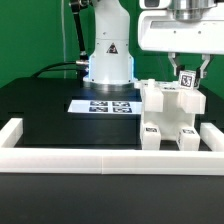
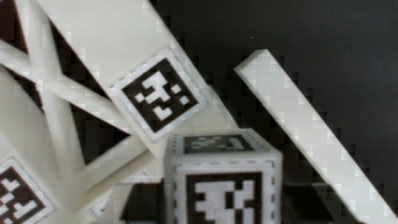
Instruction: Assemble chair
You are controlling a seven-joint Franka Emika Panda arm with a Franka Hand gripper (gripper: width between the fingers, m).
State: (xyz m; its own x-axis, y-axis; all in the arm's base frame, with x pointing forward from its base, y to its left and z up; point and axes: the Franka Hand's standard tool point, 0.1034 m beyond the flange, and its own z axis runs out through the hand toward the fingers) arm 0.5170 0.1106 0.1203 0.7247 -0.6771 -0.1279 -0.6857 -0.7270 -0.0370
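Observation:
The partly built white chair (image 1: pixel 163 118) stands at the exterior view's right, just behind the front rail, with small tags on its lower blocks. My gripper (image 1: pixel 187 72) hangs above its upper right corner, shut on a white tagged chair block (image 1: pixel 186 79) that sits against the top of the chair. In the wrist view this block (image 2: pixel 222 180) fills the lower middle. Beside it are a tagged slanted chair panel (image 2: pixel 160 95) and a plain white bar (image 2: pixel 302 110). My fingertips show on both sides of the held block in the wrist view.
The marker board (image 1: pixel 105 105) lies flat in front of the robot base (image 1: pixel 108 60). A low white border rail (image 1: pixel 100 160) runs along the front and up both sides. Cables trail at the back left.

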